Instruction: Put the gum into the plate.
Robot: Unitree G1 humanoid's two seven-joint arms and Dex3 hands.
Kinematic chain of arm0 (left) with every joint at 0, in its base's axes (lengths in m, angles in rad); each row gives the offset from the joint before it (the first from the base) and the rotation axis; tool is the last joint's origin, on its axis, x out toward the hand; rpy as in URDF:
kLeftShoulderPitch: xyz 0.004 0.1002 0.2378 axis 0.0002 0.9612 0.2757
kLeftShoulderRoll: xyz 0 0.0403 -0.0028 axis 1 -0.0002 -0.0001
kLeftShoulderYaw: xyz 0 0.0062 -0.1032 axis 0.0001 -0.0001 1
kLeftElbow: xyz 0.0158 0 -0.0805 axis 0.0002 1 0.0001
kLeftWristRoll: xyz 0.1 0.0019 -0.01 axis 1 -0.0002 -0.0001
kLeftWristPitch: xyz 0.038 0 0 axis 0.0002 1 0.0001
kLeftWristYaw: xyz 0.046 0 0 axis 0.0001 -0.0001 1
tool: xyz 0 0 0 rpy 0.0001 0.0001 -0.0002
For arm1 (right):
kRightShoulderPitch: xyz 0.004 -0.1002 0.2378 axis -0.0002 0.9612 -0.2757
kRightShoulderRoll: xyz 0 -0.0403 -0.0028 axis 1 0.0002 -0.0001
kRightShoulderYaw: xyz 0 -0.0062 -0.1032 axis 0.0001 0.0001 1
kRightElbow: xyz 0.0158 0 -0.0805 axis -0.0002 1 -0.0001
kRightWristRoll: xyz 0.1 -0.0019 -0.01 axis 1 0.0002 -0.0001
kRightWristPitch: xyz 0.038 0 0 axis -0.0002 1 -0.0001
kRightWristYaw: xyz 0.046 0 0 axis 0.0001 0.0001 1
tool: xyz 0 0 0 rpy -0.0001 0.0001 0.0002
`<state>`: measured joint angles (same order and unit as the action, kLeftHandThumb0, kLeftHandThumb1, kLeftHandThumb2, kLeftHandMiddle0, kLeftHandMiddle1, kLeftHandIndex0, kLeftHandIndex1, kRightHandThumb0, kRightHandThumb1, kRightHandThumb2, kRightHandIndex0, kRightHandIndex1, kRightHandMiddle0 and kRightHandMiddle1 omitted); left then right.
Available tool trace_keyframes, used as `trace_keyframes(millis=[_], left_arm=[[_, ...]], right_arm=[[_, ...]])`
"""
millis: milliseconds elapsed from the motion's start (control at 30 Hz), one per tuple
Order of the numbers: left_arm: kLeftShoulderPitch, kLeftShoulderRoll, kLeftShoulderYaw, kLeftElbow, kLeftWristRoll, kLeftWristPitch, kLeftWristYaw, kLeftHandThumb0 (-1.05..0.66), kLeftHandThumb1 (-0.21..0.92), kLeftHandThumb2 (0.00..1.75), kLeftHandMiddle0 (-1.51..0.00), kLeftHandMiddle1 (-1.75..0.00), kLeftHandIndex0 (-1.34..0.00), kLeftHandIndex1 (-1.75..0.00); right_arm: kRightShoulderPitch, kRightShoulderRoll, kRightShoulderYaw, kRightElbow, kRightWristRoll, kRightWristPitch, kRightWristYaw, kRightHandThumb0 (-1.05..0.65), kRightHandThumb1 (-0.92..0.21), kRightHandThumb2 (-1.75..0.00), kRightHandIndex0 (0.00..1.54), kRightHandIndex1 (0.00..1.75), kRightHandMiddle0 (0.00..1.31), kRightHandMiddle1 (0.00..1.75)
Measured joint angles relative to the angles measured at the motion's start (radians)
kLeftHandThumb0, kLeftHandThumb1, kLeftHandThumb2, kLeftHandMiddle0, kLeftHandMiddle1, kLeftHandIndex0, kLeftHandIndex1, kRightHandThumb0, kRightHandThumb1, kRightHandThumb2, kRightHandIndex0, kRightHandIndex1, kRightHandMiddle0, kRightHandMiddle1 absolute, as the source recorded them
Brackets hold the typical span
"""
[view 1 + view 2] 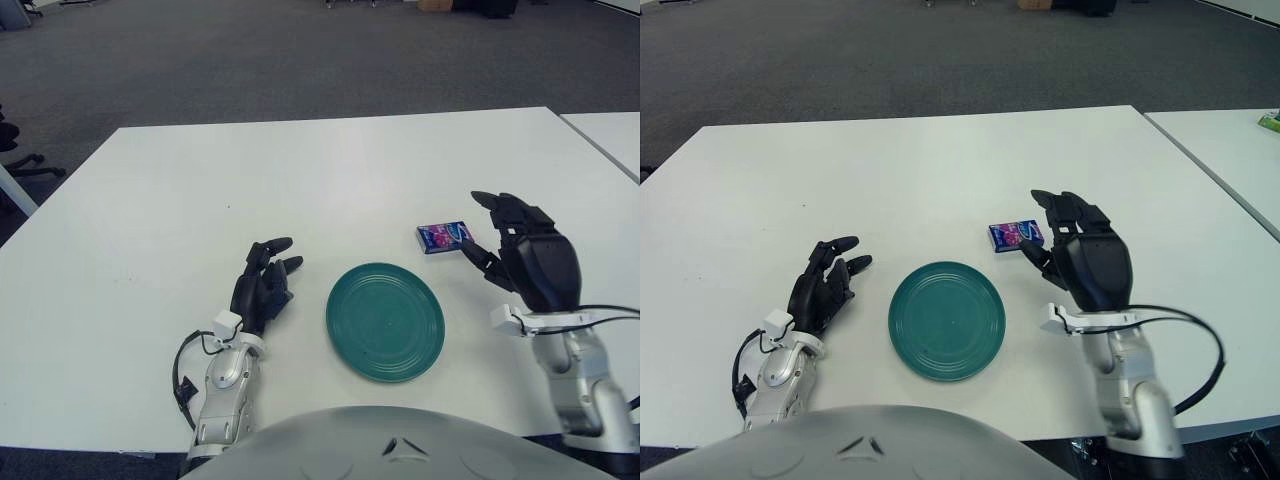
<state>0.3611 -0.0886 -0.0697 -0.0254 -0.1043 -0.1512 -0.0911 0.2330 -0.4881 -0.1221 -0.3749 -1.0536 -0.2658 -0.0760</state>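
Note:
A small blue and purple gum pack [443, 237] lies flat on the white table [330, 180], just beyond the right rim of a round teal plate [385, 320]. My right hand [502, 232] is raised above the table to the right of the pack, its fingers spread and empty, the fingertips close to the pack's right end. The left hand [264, 283] shows to the left of the plate with its fingers relaxed. The plate holds nothing.
A second white table [610, 135] stands off to the right with a gap between. Grey carpet lies beyond the far edge. A cable [1195, 340] loops off my right wrist.

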Motion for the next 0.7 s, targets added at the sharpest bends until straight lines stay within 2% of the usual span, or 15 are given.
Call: trace_keyframes(millis=[133,267,533,700], left_arm=[[-0.004,-0.007,-0.012,0.005,0.004,0.003,0.000,-0.67,0.92,0.80,-0.45,-0.90,-0.27,-1.13],[-0.005,-0.011,-0.017,0.005,0.007,0.003,0.000,-0.67,0.92,0.81,-0.46,-0.90,-0.27,-1.13],[-0.010,-0.010,-0.019,0.005,0.009,0.001,0.000,-0.65,0.92,0.82,-0.45,-0.90,-0.27,-1.12],[-0.012,-0.010,-0.020,0.005,0.011,-0.001,0.000,-0.65,0.92,0.82,-0.45,-0.90,-0.26,-1.11]], right_arm=[[-0.091,-0.084,0.022,0.041,-0.008,0.021,0.095,-0.72,-0.92,-0.40,0.32,0.00,0.00,0.63],[-0.178,-0.132,0.073,0.114,-0.004,0.030,0.172,-0.74,-0.92,-0.45,0.27,0.01,0.00,0.54],[-0.332,-0.131,0.205,0.262,0.041,0.065,0.324,-0.71,-0.92,-0.45,0.23,0.00,0.00,0.49],[-0.368,-0.119,0.261,0.323,0.073,0.073,0.342,-0.69,-0.92,-0.43,0.24,0.01,0.00,0.49]])
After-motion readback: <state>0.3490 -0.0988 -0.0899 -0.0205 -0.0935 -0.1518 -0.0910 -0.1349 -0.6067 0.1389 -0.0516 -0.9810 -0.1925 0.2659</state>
